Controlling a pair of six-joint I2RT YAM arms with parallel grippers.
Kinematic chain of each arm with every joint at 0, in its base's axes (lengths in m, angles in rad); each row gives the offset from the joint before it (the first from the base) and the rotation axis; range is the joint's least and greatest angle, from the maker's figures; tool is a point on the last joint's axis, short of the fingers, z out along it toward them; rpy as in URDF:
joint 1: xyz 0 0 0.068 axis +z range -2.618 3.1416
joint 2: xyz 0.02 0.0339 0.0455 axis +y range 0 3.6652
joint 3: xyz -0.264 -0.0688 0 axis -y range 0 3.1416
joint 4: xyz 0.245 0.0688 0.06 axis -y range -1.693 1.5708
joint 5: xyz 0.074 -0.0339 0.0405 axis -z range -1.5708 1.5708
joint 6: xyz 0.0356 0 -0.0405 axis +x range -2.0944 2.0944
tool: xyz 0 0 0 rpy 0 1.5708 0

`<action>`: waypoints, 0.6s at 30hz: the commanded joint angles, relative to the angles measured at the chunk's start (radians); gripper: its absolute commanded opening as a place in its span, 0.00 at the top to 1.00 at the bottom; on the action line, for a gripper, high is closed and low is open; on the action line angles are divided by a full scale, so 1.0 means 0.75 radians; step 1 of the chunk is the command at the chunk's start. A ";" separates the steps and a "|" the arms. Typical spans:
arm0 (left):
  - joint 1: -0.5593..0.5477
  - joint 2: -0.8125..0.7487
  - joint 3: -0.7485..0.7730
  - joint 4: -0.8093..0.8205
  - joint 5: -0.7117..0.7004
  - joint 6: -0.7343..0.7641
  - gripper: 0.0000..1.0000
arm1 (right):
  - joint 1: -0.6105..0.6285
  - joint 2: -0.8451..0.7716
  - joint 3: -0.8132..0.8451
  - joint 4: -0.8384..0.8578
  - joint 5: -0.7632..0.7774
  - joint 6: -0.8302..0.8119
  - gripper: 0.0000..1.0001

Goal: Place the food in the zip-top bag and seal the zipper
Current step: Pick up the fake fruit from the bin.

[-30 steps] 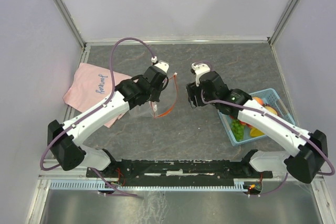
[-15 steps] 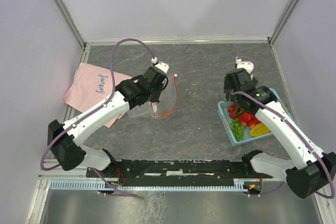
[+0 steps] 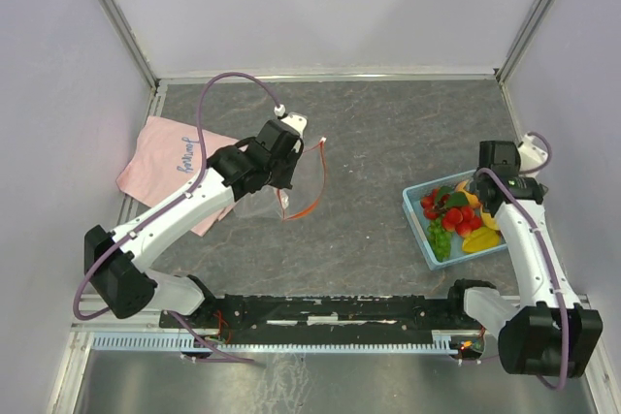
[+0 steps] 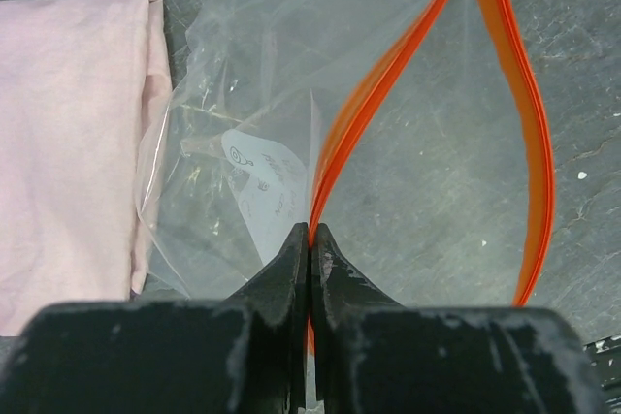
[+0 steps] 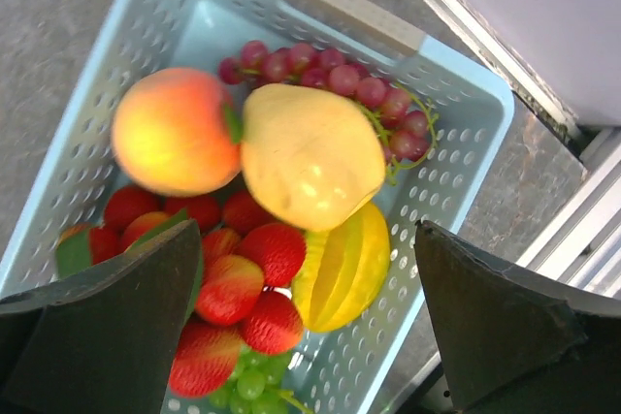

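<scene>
The clear zip-top bag (image 3: pixel 267 191) lies left of centre, its mouth gaping so the orange-red zipper (image 3: pixel 316 181) forms a loop. My left gripper (image 3: pixel 287 170) is shut on the near edge of the zipper (image 4: pixel 388 75), pinching the strip at the fingertips (image 4: pixel 310 232); the bag (image 4: pixel 252 143) with its white label spreads beyond. The food (image 3: pixel 456 218) sits in the light-blue basket (image 3: pixel 415 212): a peach (image 5: pixel 175 131), a yellow pear (image 5: pixel 310 157), red grapes (image 5: pixel 330 75), strawberries (image 5: pixel 243 278), a yellow star fruit (image 5: pixel 349 269) and green grapes (image 5: pixel 247 385). My right gripper (image 5: pixel 307 230) hangs open above them, holding nothing.
A pink cloth (image 3: pixel 165 167) lies left of the bag, its edge under the plastic (image 4: pixel 68 143). The basket rim (image 5: pixel 349 7) stands close to the table's right rail (image 3: pixel 529 152). Grey tabletop lies between bag and basket.
My right arm has swung from beside the bag's mouth out to the right, over the basket, and its jaws have spread wider. The left gripper keeps its pinch on the zipper.
</scene>
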 commanded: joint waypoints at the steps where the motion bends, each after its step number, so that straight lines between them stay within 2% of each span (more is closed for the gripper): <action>1: 0.018 -0.044 -0.004 0.053 0.036 0.025 0.97 | -0.151 -0.024 -0.078 0.193 -0.014 0.077 0.01; 7: 0.038 -0.041 -0.005 0.058 0.081 0.024 0.97 | -0.320 0.104 -0.149 0.378 -0.175 0.067 0.01; 18: 0.053 -0.016 -0.009 0.073 0.135 0.035 0.97 | -0.407 0.294 -0.222 0.543 -0.369 0.041 0.01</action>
